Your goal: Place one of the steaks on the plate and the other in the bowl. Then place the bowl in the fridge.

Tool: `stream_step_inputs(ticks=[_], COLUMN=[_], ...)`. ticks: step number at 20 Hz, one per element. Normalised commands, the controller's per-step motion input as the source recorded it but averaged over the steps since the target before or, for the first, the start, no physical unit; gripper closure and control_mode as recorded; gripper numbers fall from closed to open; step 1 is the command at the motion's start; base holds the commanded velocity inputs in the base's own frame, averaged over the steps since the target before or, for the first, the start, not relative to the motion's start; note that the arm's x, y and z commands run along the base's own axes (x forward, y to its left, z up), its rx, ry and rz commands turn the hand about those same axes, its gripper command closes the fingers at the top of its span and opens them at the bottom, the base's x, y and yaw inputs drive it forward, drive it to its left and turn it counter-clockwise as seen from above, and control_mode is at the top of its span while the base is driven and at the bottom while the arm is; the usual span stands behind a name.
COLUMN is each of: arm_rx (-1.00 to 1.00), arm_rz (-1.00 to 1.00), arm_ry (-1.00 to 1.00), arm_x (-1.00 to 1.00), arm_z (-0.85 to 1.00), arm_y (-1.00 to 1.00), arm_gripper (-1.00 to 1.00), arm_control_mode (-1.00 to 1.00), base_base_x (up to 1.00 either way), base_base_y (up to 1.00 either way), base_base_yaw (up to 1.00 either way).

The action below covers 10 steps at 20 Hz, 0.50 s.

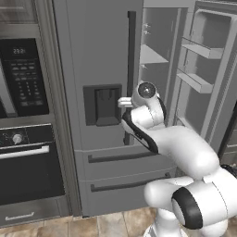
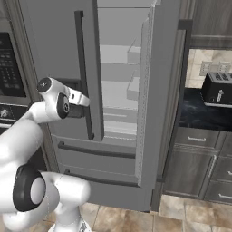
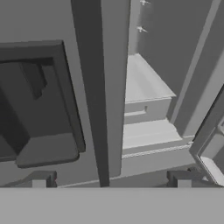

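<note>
Fingers (image 3: 39,180) spread wide, gripping nothing, straddling the fridge (image 1: 92,55) left-door handle (image 3: 89,87), right door swung open at 2 o'clock; your right base view adds a toaster (image 2: 217,88).

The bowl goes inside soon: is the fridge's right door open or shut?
Open. The right door is swung out, baring shelves inside the fridge.
</note>
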Motion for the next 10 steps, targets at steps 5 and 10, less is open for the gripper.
stream_step_inputs(ticks=[5,10], arm_rx=[0.11,-0.02], arm_rz=[0.00,0.04], arm_ry=[0.01,0.00], arm_x=[0.37,0.39], arm_z=[0.02,0.03], arm_y=[-0.08,0.00], arm_gripper=[-1.00,-1.00], arm_control_mode=[-1.00,-1.00], base_base_x=[0.00,0.00], base_base_y=[0.00,0.00], base_base_yaw=[0.00,0.00])
